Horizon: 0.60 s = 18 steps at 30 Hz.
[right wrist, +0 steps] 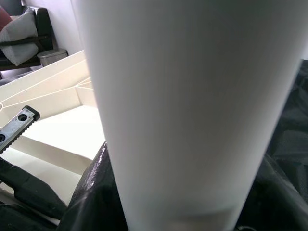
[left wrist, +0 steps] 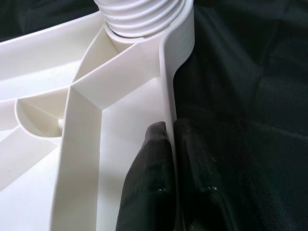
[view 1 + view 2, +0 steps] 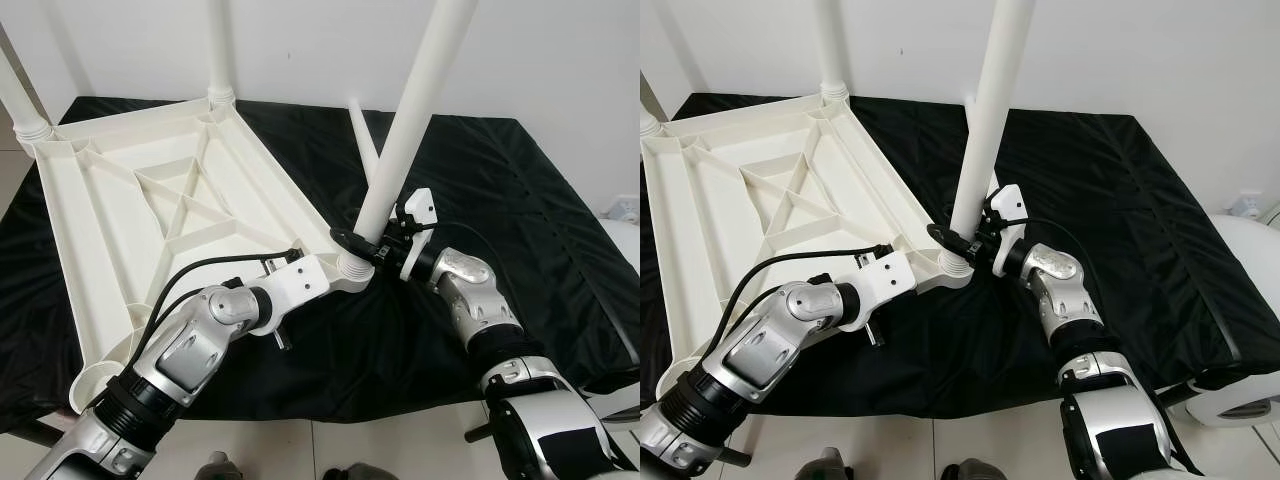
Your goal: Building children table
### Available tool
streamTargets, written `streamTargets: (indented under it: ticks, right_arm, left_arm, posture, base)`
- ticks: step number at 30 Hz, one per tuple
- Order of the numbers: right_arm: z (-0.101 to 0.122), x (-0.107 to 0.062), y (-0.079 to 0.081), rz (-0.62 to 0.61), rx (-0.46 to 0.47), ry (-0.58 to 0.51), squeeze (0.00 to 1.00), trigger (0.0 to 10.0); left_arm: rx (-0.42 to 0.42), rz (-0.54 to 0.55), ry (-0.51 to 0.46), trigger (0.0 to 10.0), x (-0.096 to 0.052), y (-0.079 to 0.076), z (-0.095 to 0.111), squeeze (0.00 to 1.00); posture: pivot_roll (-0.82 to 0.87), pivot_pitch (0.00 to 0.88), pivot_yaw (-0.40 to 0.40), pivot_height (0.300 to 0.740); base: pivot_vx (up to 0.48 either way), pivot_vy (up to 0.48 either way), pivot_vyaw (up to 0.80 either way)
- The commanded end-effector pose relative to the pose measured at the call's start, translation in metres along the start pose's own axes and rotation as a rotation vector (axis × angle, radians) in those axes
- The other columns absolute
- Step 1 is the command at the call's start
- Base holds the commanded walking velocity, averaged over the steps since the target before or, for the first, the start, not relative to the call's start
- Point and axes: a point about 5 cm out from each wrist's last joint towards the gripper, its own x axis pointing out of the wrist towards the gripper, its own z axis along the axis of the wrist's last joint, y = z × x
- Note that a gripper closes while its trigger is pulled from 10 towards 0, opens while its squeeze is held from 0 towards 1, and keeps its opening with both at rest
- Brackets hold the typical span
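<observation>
Black cloth (image 3: 520,200) covered the work table under the upturned tabletop (image 3: 130,200). Left gripper (image 2: 171,144) was pinched shut on its rim wall beside the corner socket (image 3: 353,266). Right gripper (image 3: 368,243) was clamped round the leg (image 3: 405,130), which leaned in that socket. Best: brace the rim, straighten the leg, then twist.

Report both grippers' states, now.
Left gripper: shut on the tabletop rim.
Right gripper: shut on the table leg near its socket.
</observation>
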Motion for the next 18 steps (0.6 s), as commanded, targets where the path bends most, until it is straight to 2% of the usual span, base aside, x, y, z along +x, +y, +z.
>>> streamTargets:
  ticks: [1, 2, 8, 10, 12, 18]
  right_arm:
    - [-0.004, -0.007, -0.005, -0.035, 0.006, 0.021, 0.0, 10.0]
    - [-0.005, -0.009, -0.004, -0.092, -0.002, 0.019, 0.0, 10.0]
    - [-0.006, -0.008, -0.003, -0.157, -0.003, 0.027, 0.0, 10.0]
    - [-0.007, -0.005, 0.0, -0.22, -0.012, 0.036, 0.0, 10.0]
    - [-0.007, -0.005, 0.0, -0.22, -0.012, 0.036, 0.0, 10.0]
    - [-0.007, 0.003, 0.015, -0.309, 0.006, 0.009, 0.0, 10.0]
  left_arm:
    - [0.035, -0.046, -0.006, 10.0, 0.003, -0.005, 0.006, 0.0]
    - [0.027, -0.042, -0.009, 10.0, 0.004, -0.006, 0.007, 0.0]
    - [0.012, -0.037, -0.015, 10.0, 0.006, -0.007, 0.008, 0.0]
    - [0.001, -0.04, -0.021, 10.0, 0.007, -0.009, 0.01, 0.0]
    - [0.001, -0.04, -0.021, 10.0, 0.007, -0.009, 0.01, 0.0]
    - [-0.008, -0.038, -0.029, 10.0, 0.01, -0.01, 0.014, 0.0]
  posture:
    - [0.05, 0.035, -0.071, 0.74]
    - [0.05, 0.04, -0.071, 0.74]
    - [0.05, 0.04, -0.071, 0.74]
    - [0.04, 0.046, -0.067, 0.74]
    - [0.04, 0.046, -0.067, 0.74]
    - [0.04, 0.05, -0.069, 0.74]
  base:
    - [0.0, 0.0, 0.0]
    - [0.0, 0.0, 0.0]
    - [0.0, 0.0, 0.0]
    - [0.0, 0.0, 0.0]
    - [0.0, 0.0, 0.0]
    - [0.0, 0.0, 0.0]
